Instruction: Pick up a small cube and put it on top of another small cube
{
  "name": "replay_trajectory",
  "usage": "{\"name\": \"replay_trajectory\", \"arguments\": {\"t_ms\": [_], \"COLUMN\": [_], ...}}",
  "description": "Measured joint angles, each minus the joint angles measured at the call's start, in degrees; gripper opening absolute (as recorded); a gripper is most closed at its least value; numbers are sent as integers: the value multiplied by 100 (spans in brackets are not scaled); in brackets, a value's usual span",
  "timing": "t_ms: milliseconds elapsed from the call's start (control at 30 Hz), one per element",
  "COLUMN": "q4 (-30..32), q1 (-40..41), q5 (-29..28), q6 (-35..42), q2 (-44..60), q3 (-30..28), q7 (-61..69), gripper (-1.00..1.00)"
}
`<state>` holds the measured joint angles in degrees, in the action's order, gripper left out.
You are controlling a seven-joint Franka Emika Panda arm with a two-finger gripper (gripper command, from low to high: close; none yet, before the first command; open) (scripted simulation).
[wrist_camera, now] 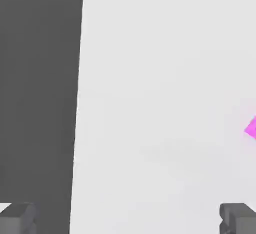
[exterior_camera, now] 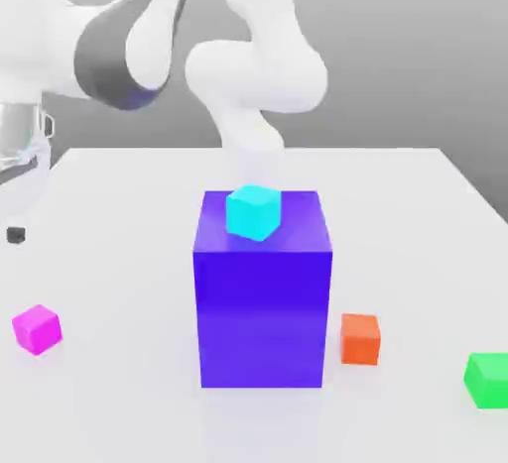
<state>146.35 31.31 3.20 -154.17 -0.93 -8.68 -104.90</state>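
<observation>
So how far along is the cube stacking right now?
Nothing looks done yet. The pink cube sits alone on the table, apart from the orange cube and green cube; a cyan cube rests on the blue block. The gripper is open and empty, with the pink cube at the edge of the hand view. Left: reach it, grasp, lift, and place it on another small cube.

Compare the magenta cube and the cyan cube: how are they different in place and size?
The magenta cube rests on the white table, near the exterior view's left edge; the cyan cube sits on top of the big blue-violet block. The cyan cube looks somewhat larger than the magenta one. The cyan cube stands turned against the block's edges. Both are plain, single-coloured cubes, untouched by the arm.
</observation>
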Motion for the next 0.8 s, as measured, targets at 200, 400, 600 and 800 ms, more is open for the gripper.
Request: {"name": "replay_trajectory", "arguments": {"t_ms": [200,400,600,800], "q4": [288,114,106,261], "q1": [419,818,844,574], "q5": [342,830,834,317], "q6": [-611,-1387,-1431,-618], "q2": [1165,2182,2224,1182], "q3": [-262,190,216,-94], "q7": [-1114,-849,-848,-1198], "gripper": [0,-100,-100,-100]}}
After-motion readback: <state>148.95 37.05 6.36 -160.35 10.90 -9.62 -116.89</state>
